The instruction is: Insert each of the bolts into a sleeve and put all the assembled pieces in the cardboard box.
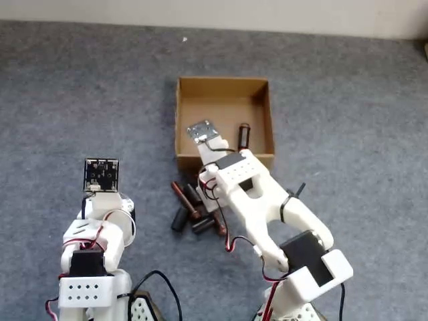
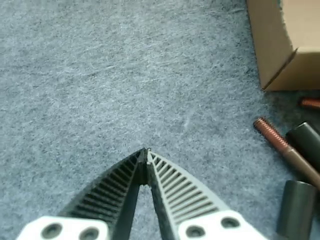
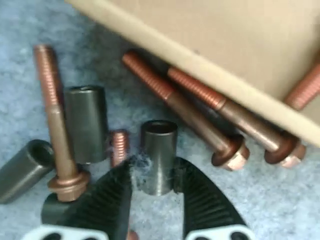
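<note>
Several copper bolts [image 3: 192,117] and dark sleeves [image 3: 86,122] lie in a loose pile [image 1: 194,207] on the carpet, just in front of the cardboard box [image 1: 224,85]. Inside the box lies one assembled piece [image 1: 244,136]. My right gripper [image 3: 154,170] is low over the pile and closing. Its fingers [image 3: 200,200] stand close on either side of one dark sleeve [image 3: 159,160] that lies on the carpet. My left gripper [image 2: 146,156] is shut on nothing. It hangs over bare carpet to the left of the pile.
Grey carpet covers the table. The box corner [image 2: 280,45], a bolt [image 2: 282,147] and two sleeves [image 2: 305,140] appear at the edge of the left wrist view. The right arm [image 1: 267,200] stretches over the pile, while the left arm [image 1: 93,234] sits drawn back.
</note>
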{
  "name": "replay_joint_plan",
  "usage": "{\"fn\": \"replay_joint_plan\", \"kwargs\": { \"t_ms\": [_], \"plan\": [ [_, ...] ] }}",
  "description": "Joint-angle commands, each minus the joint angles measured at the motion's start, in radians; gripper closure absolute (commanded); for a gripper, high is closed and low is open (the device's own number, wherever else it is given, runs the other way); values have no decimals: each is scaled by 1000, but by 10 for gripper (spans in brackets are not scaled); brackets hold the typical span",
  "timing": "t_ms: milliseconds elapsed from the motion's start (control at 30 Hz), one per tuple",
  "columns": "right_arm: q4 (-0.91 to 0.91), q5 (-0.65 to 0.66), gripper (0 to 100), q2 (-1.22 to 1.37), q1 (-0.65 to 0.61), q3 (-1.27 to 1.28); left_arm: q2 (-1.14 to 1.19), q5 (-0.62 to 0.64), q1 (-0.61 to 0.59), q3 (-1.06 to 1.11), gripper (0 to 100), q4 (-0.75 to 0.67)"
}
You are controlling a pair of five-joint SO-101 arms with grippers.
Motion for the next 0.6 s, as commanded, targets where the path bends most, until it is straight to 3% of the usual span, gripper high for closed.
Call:
{"fn": "replay_joint_plan", "kwargs": {
  "t_ms": [0, 267, 567],
  "plan": [
    [48, 60, 995, -85, 16, -27, -10, -17, -16, -5, 990, -23],
    [213, 29, 995, -509, 148, 47, -10, -23, -16, -5, 989, -23],
    [216, -158, 995, -740, 288, 282, -8, -235, -15, -36, 989, -17]
  ]
}}
